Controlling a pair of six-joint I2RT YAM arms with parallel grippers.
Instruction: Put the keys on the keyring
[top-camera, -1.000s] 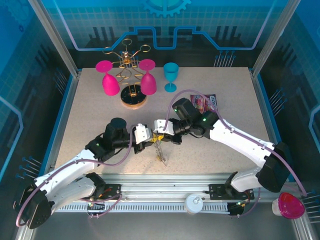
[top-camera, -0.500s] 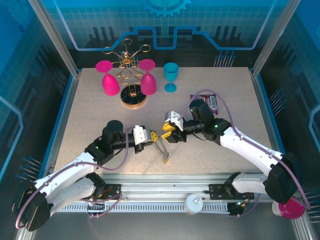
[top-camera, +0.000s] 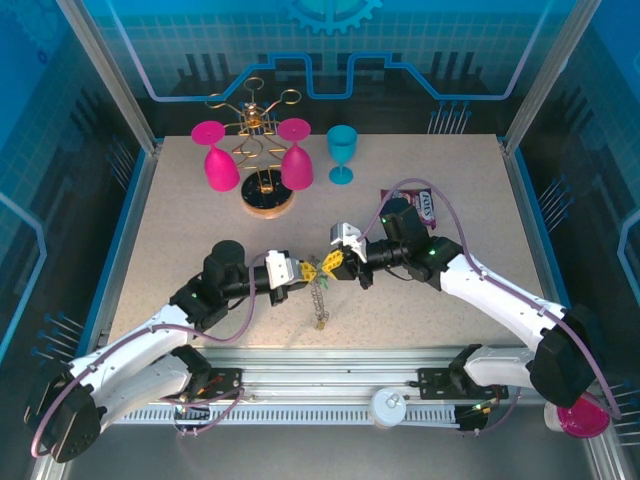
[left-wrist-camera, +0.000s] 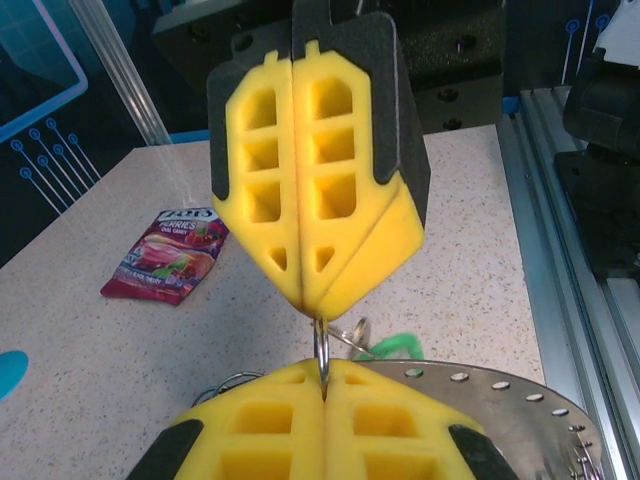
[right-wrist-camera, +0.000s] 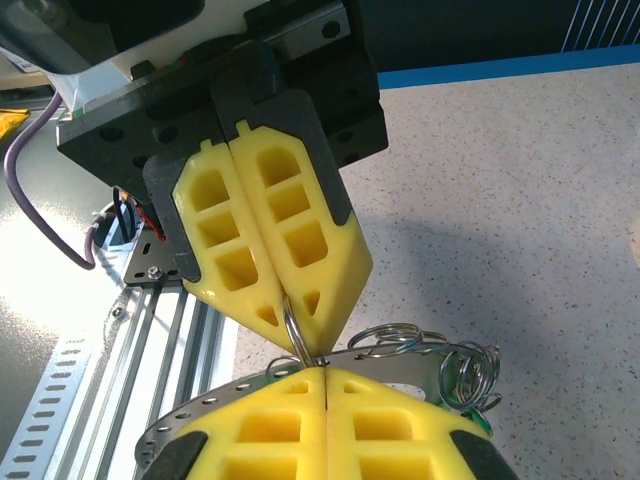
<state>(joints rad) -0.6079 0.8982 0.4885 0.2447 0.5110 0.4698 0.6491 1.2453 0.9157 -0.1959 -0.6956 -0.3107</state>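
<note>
Both grippers meet over the middle of the table, the left gripper (top-camera: 303, 270) and the right gripper (top-camera: 331, 262) tip to tip. Each is shut on one small split ring (left-wrist-camera: 322, 350) (right-wrist-camera: 297, 335) that stands between their yellow pads. In the left wrist view the left gripper (left-wrist-camera: 325, 372) is at the bottom and the right gripper (left-wrist-camera: 310, 303) above. The keyring (left-wrist-camera: 500, 392) (right-wrist-camera: 240, 385), a curved perforated metal band, hangs below (top-camera: 318, 300). Several wire rings (right-wrist-camera: 465, 372) hang on it. One of the keys shows a green head (left-wrist-camera: 395, 345); the other keys are hidden.
A gold rack on a round wooden base (top-camera: 267, 200) holds two pink glasses (top-camera: 218, 160) at the back. A teal goblet (top-camera: 342, 150) stands beside it. A candy packet (top-camera: 425, 205) (left-wrist-camera: 165, 255) lies behind the right arm. An aluminium rail (top-camera: 330, 375) runs along the near edge.
The right arm pulled back to the right and its gripper opened, then it shut again on the small ring. The left gripper stayed shut and hardly moved; the hanging keyring swung.
</note>
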